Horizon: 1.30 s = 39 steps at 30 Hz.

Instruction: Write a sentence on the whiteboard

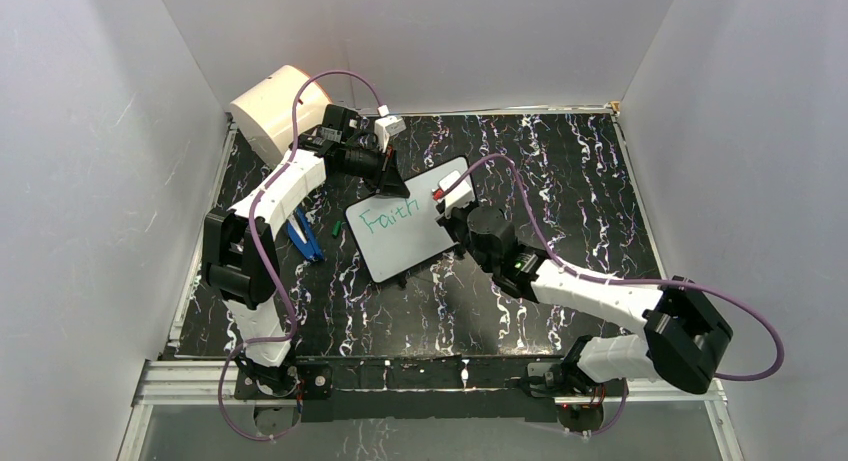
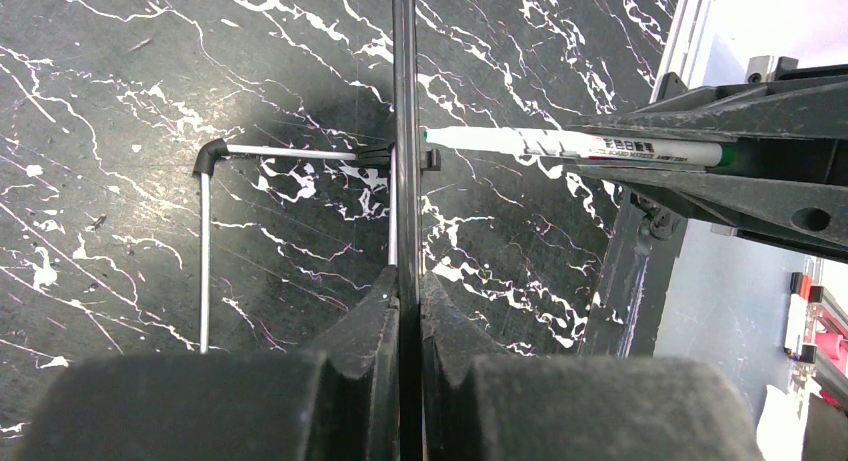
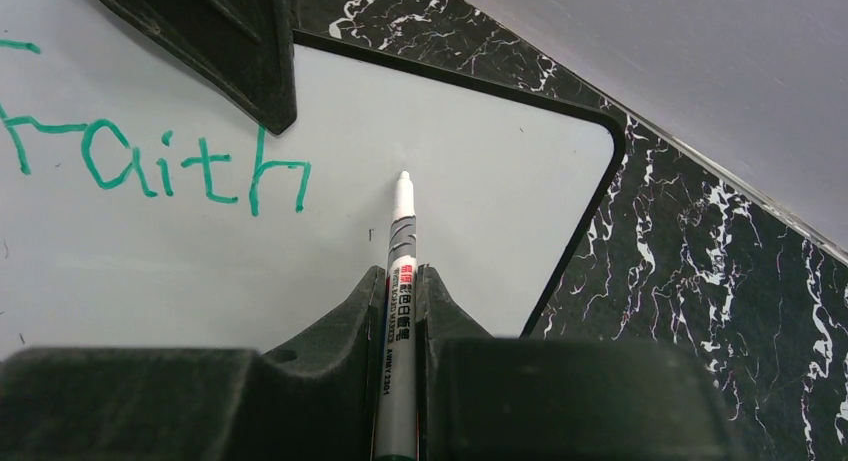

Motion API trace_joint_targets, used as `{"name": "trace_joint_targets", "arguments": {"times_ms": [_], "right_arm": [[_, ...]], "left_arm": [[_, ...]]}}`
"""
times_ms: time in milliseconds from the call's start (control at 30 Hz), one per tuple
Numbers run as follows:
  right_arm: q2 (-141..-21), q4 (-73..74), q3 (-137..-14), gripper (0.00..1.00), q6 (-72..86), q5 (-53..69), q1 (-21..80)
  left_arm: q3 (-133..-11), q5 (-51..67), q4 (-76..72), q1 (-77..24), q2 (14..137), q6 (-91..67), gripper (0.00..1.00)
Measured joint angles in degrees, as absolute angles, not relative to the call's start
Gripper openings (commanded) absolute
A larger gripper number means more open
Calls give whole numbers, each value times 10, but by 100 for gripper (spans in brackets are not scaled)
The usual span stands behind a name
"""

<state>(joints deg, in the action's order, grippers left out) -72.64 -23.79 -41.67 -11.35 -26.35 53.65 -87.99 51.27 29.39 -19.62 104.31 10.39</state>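
The whiteboard (image 1: 410, 243) lies tilted at the table's middle. On it is green lettering (image 1: 380, 220) reading "Faith", also clear in the right wrist view (image 3: 160, 161). My left gripper (image 1: 392, 184) is shut on the board's far edge. In the left wrist view the board (image 2: 404, 131) shows edge-on between the clamped fingertips of that gripper (image 2: 405, 276). My right gripper (image 1: 447, 209) is shut on a white marker (image 3: 400, 261). The marker's tip points at the board (image 3: 480, 151) just right of the "h". I cannot tell whether it touches. The marker also shows in the left wrist view (image 2: 570, 145).
A cream drum (image 1: 278, 109) stands at the back left corner. A blue object (image 1: 305, 239) and a small green cap (image 1: 335, 228) lie left of the board. The board's wire foot (image 2: 205, 251) shows under it. White walls enclose the black marbled table (image 1: 560, 171).
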Motion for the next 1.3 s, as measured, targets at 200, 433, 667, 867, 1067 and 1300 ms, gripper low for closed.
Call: {"name": "trace_joint_targets", "arguments": {"times_ms": [200, 433, 667, 867, 1067, 1300], "right_arm": [[-744, -244, -419, 0, -113, -262, 530], [-747, -241, -424, 0, -112, -262, 529], [-746, -234, -427, 0, -109, -262, 529], [-741, -223, -427, 0, -107, -255, 528], [-728, -207, -427, 0, -105, -248, 528], [-720, -205, -427, 0, -102, -247, 526]], "left_arm": [[-879, 512, 293, -196, 1043, 103, 0], [-878, 512, 290, -195, 1043, 102, 0], [-878, 510, 290, -194, 1043, 100, 0], [-878, 510, 290, -195, 1043, 100, 0], [-878, 506, 290, -195, 1043, 100, 0], [-878, 505, 290, -195, 1043, 99, 0]]}}
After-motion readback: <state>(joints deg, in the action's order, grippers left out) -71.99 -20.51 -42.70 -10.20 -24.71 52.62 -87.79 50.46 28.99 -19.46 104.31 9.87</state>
